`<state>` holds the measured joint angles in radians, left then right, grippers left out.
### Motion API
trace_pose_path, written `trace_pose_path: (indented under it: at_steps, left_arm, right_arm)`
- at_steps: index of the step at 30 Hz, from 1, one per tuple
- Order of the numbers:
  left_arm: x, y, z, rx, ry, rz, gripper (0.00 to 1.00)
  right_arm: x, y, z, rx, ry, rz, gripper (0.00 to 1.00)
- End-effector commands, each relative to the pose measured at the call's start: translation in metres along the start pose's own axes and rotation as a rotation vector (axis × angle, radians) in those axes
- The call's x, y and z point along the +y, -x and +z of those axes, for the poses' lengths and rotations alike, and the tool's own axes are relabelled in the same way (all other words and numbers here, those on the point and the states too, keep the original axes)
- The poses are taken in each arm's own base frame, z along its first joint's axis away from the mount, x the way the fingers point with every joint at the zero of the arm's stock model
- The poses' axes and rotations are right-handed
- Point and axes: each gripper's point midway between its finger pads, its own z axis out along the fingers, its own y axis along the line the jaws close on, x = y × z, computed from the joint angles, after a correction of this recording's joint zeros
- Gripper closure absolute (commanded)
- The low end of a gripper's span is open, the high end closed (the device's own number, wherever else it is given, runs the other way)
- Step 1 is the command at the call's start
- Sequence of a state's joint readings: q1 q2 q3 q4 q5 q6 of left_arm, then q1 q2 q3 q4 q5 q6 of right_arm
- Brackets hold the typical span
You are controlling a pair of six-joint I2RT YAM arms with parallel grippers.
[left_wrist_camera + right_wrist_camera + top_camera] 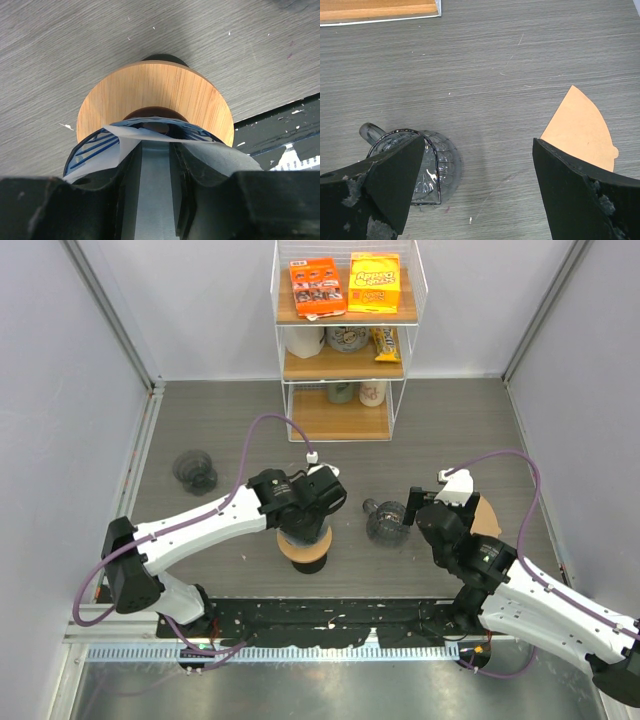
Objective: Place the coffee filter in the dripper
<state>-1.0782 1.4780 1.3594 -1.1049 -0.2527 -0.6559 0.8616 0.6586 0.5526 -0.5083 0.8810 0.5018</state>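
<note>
At far left a glass piece (195, 470) sits alone on the tabletop (200, 420), well away from the action. Next comes the left gripper (303, 525), poised right over the dripper (305, 548) on its wooden collar. From above, the gripper body covers the cone, so no filter shows there. The left wrist view fills that in. A white filter (125, 135) lies across the dripper's upper edge, above the wooden collar (155, 90), and its paper runs up into the narrow gap between the jaws. The jaws stand close together around it, but I cannot tell whether they pinch it. The filter looks to be at the mouth, perhaps partly in. Seating it down the cone and letting go look like what is left. Further right, a glass cup (385, 522) stands just beside the right gripper (428, 512). The right wrist view shows its jaws wide apart and empty, the cup (435, 170) under one finger and a brown filter (580, 127) flat on the tabletop by the other. That brown filter is far smaller and partly hidden by the arm in the top view.
</note>
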Motion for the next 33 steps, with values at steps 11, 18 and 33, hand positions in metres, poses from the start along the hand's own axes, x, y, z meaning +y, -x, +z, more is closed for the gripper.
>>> trace_pose_path:
  at_steps: [11,18,33]
  left_arm:
    - [-0.001,0.014,-0.021,-0.071,-0.030,-0.018,0.66]
    - [-0.001,0.017,-0.028,-0.092,-0.045,-0.020,0.68]
    - [-0.006,0.029,-0.056,-0.182,-0.141,-0.021,0.70]
  right_arm:
    - [-0.002,0.010,0.000,-0.037,-0.017,0.041,0.05]
    - [-0.002,0.009,0.000,-0.035,-0.017,0.041,0.05]
    - [-0.001,0.010,0.000,-0.034,-0.015,0.041,0.05]
